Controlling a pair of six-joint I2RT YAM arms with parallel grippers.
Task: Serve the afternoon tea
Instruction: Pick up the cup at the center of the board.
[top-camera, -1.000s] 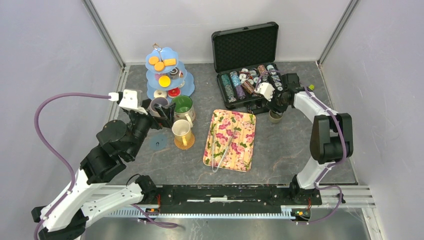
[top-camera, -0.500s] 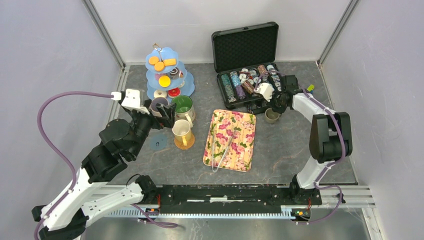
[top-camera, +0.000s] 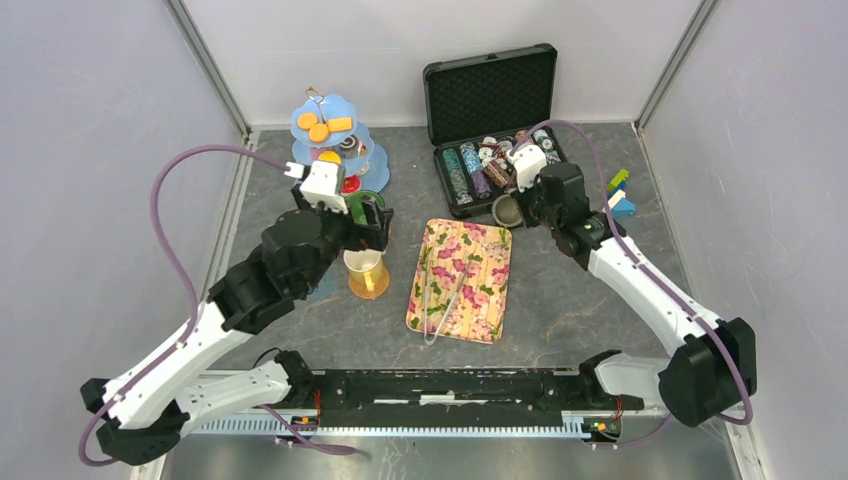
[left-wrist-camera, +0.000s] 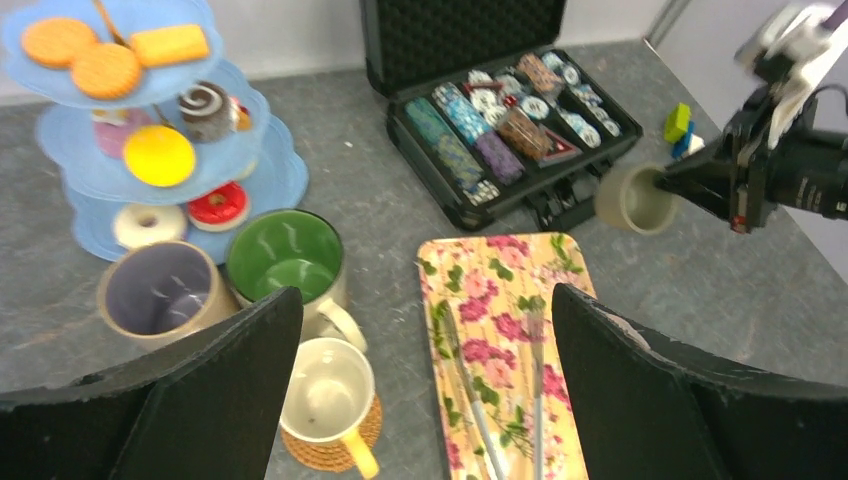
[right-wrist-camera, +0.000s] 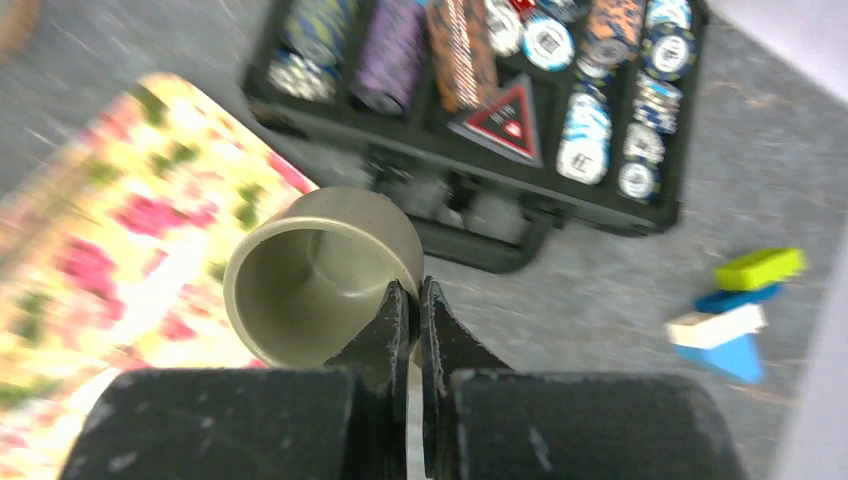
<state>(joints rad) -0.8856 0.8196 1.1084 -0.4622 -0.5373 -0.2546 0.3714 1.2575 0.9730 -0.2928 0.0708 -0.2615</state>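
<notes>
My right gripper (right-wrist-camera: 410, 300) is shut on the rim of an olive mug (right-wrist-camera: 320, 270), one finger inside and one outside. It holds the mug in the air, tilted on its side, by the near left corner of the chip case and the flowered tray's (top-camera: 462, 300) far edge; the olive mug (top-camera: 506, 210) shows there from above. My left gripper (left-wrist-camera: 425, 400) hangs open and empty over the yellow-handled mug (left-wrist-camera: 325, 390) on its woven coaster (left-wrist-camera: 310, 455). The green-lined mug (left-wrist-camera: 285, 255) and lilac mug (left-wrist-camera: 160, 290) stand behind it. The blue tiered stand (left-wrist-camera: 70, 140) holds biscuits, a swirl cake and donuts.
Metal tongs (top-camera: 445, 290) lie on the flowered tray. The open black case (top-camera: 490, 95) of poker chips stands at the back. Small building blocks (right-wrist-camera: 740, 310) lie right of it. My left arm (top-camera: 290, 250) covers the lilac mug and part of the green-lined one in the top view.
My right gripper closed on the olive mug's rim, lifted it off the table beside the case and carried it left. My left arm swung forward and right over the mugs, still open.
</notes>
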